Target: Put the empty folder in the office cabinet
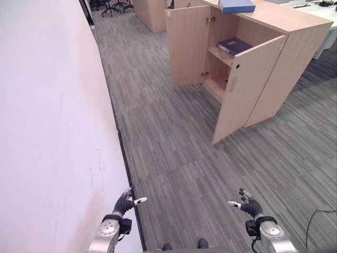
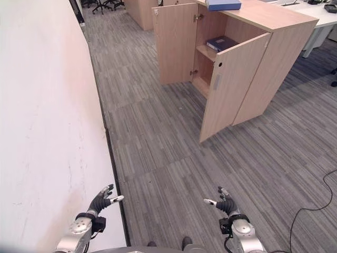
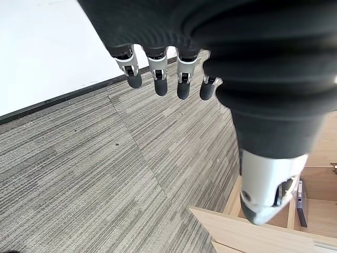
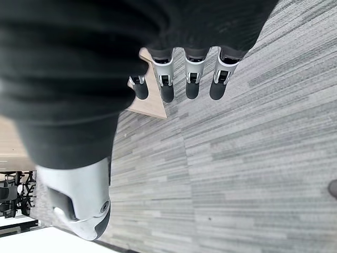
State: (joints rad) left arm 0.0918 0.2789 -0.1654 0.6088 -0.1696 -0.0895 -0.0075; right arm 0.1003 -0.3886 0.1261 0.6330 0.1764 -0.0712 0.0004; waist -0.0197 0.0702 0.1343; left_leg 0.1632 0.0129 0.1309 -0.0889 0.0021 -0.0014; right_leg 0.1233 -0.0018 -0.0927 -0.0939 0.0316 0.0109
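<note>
A light wooden office cabinet (image 1: 295, 31) stands ahead on the right with both doors swung open, the left door (image 1: 187, 45) and the right door (image 1: 247, 87). A light blue folder (image 1: 236, 5) lies flat on its top. A dark blue folder (image 1: 234, 46) lies on the inner shelf. My left hand (image 1: 125, 202) and right hand (image 1: 247, 203) hang low near me, far from the cabinet. Both are open and hold nothing, as the straight fingers (image 3: 158, 74) in the left wrist view and the fingers (image 4: 179, 79) in the right wrist view show.
A white wall (image 1: 47, 132) runs close along my left side. Grey striped carpet (image 1: 174, 147) stretches between me and the cabinet. Another wooden cabinet (image 1: 150, 13) and office chairs (image 1: 110, 5) stand at the far end. A white desk (image 1: 326, 10) sits behind the cabinet.
</note>
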